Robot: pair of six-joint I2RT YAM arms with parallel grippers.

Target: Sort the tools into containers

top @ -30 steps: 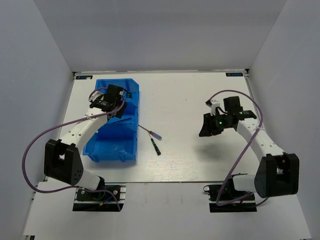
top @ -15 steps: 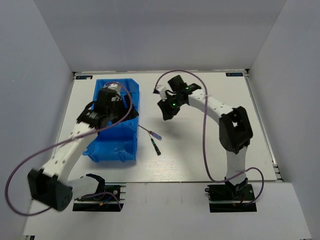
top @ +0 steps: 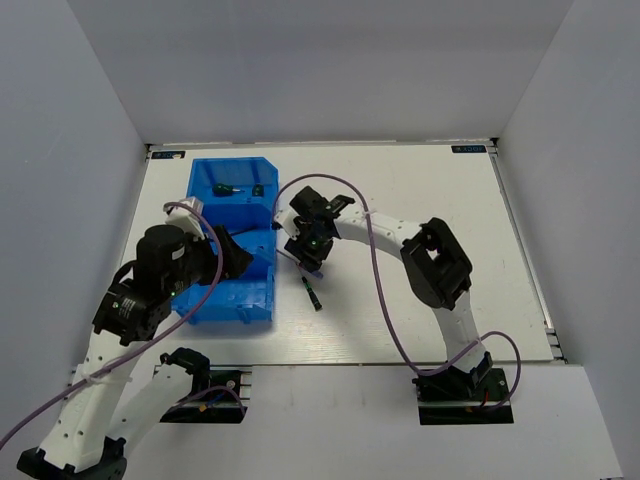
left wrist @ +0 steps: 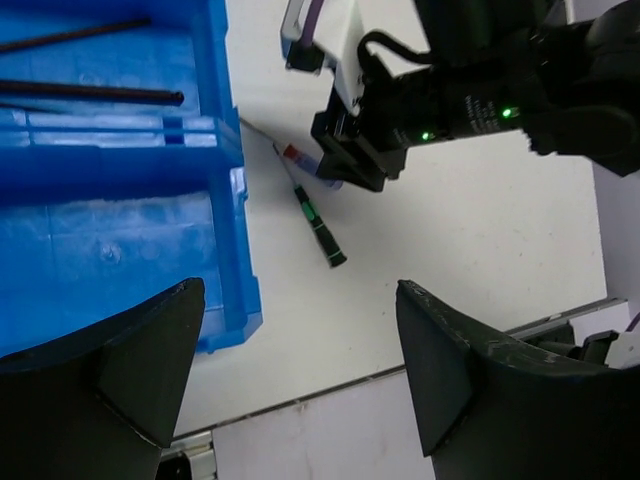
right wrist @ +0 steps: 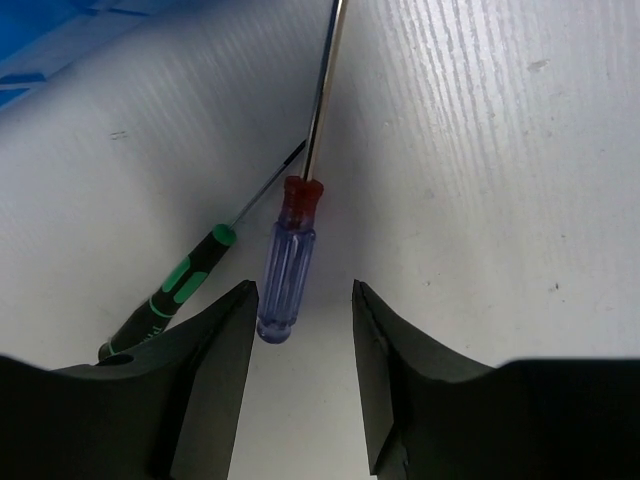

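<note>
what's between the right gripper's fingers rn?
The butt of the purple-handled screwdriver, lying on the table, sits in the gap of the right gripper, untouched. The green-handled screwdriver lies outside it. Right wrist view.

The right fingers stand apart over the butt of the clear purple-handled screwdriver, with a sliver of room on either side. A black-and-green screwdriver lies just beside that handle and crowds one side of the gap. The bright blue plastic bin has its side wall near the shafts' far ends. The right arm spans the middle of the white worktop, and bare worktop lies to its right. The left fingers, spread wide, hang over the bin's near corner.
</note>
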